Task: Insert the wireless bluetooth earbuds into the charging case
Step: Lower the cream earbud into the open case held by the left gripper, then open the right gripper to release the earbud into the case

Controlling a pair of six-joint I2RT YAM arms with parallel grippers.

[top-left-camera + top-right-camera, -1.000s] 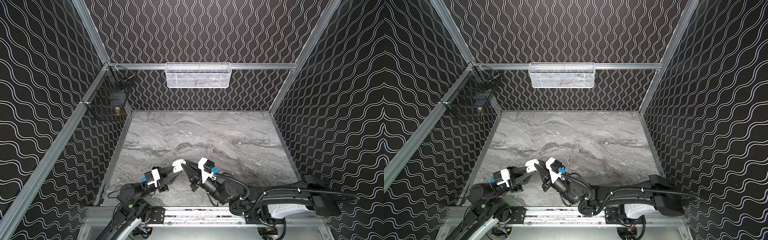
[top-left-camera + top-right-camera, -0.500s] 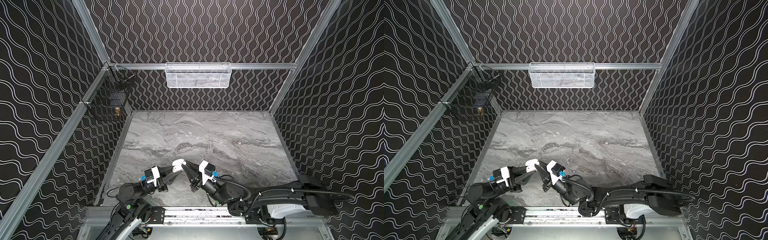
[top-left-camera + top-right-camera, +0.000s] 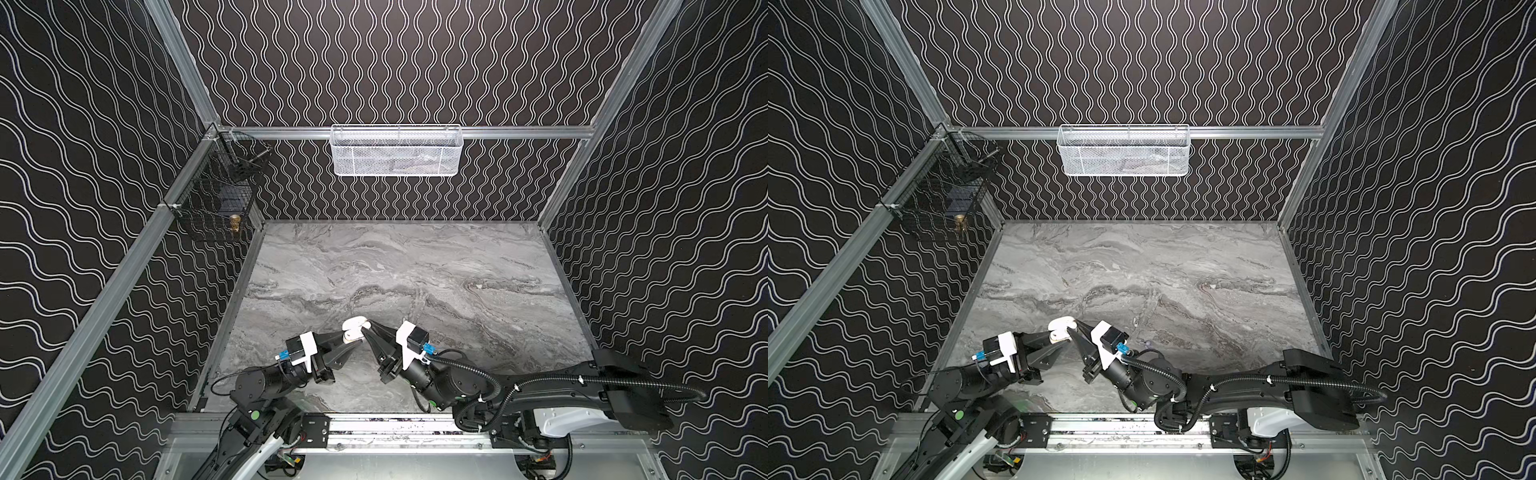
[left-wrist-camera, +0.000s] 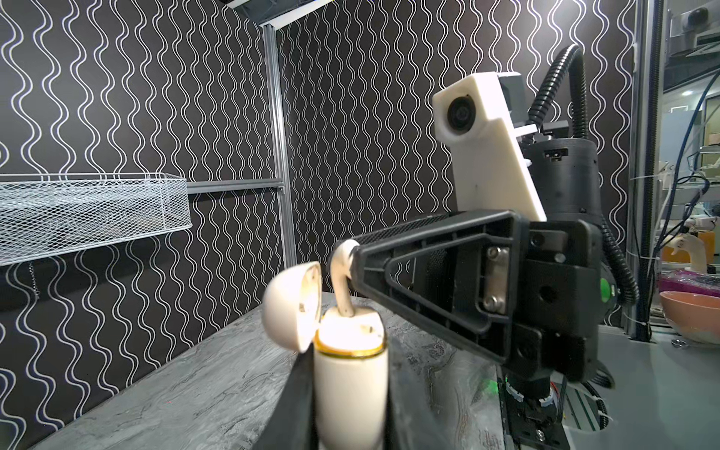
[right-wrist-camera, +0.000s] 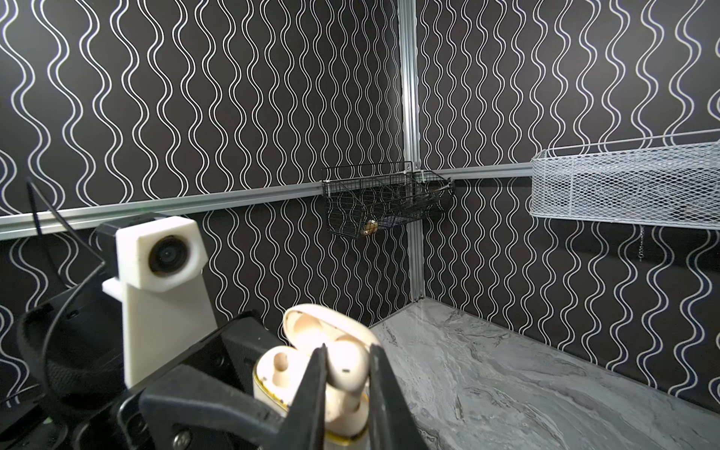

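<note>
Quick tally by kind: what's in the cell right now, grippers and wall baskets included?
Cream stemmed plastic earbud, pinched in the right gripper: 1
Cream pebble-shaped charging case, lid open, held by the left gripper: 1
Black parallel grippers: 2
White mesh wall basket: 1
Black wire wall basket: 1
Total: 6

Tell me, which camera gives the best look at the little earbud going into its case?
The left wrist view: the earbud shows side-on, stem entering the open charging case, pinched by the right claw. The right wrist view shows its head between blurred fingers. In both top views it is only a cream speck.
</note>
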